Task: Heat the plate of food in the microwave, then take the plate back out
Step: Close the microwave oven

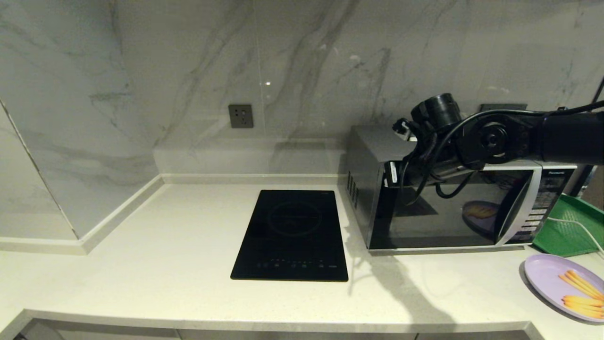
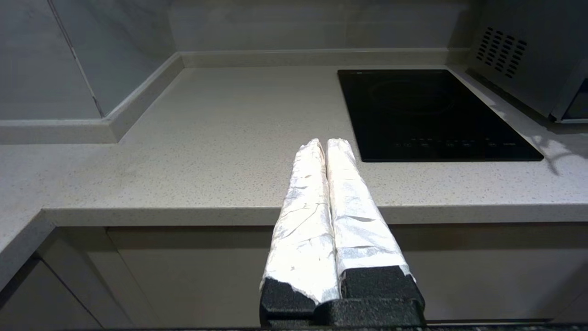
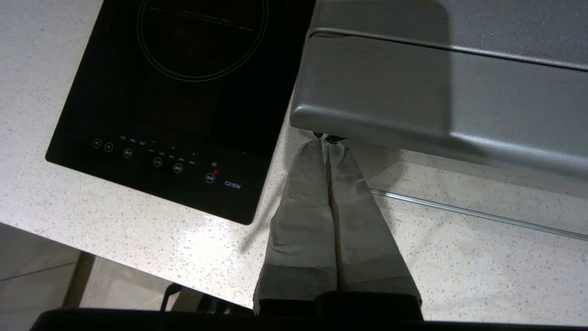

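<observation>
The silver microwave (image 1: 453, 222) stands at the back right of the counter with its dark glass door closed. Its vented side (image 2: 505, 59) shows in the left wrist view. The lavender plate of food (image 1: 547, 278), with several yellow-orange sticks, lies on the counter in front of it at the far right. My right arm reaches across the microwave's front. My right gripper (image 1: 390, 179) (image 3: 327, 140) is shut on nothing, its tips against the upper left front corner of the microwave (image 3: 413, 92). My left gripper (image 2: 326, 142) is shut and empty, held low before the counter's front edge.
A flat black induction hob (image 1: 292, 231) (image 2: 427, 110) (image 3: 183, 92) lies left of the microwave. A green tray (image 1: 566, 226) with a white cable (image 1: 583, 229) over it sits right of the microwave. A wall socket (image 1: 240, 115) is behind the hob.
</observation>
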`<state>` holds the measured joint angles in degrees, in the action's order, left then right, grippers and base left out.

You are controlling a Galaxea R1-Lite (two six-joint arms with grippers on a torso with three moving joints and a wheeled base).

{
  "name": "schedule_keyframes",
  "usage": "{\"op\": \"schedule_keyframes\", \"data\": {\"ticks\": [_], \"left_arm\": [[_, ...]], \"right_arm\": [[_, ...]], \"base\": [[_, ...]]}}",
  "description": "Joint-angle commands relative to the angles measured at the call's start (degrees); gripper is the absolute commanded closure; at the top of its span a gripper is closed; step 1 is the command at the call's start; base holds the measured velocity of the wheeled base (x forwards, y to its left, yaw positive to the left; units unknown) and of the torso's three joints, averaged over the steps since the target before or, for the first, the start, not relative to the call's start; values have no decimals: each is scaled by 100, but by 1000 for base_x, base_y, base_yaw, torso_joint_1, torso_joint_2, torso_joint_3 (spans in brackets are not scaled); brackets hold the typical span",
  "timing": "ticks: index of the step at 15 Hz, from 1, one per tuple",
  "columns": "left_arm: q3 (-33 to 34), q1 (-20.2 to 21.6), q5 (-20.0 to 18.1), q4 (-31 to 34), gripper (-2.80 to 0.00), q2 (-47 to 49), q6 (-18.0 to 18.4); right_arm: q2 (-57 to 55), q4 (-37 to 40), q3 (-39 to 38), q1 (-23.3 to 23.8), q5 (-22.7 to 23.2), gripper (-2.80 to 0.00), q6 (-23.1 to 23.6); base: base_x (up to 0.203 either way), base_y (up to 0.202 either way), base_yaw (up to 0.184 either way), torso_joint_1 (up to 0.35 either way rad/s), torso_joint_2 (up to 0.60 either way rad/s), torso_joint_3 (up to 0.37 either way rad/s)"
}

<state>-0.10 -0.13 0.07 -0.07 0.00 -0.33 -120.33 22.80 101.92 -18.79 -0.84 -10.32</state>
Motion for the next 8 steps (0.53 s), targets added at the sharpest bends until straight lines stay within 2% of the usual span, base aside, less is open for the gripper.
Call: {"op": "schedule_keyframes", "data": {"ticks": [1, 8], "left_arm": [[1, -3, 2, -1, 0, 0, -2], [1, 4, 2, -1, 0, 0, -2]], "right_arm": [[-157, 14, 182, 3, -27, 0, -3], [-369, 16, 724, -11, -48, 0, 4]], "base": [[0, 0, 0, 0, 0, 0], [0, 0, 0, 0, 0, 0]]}}
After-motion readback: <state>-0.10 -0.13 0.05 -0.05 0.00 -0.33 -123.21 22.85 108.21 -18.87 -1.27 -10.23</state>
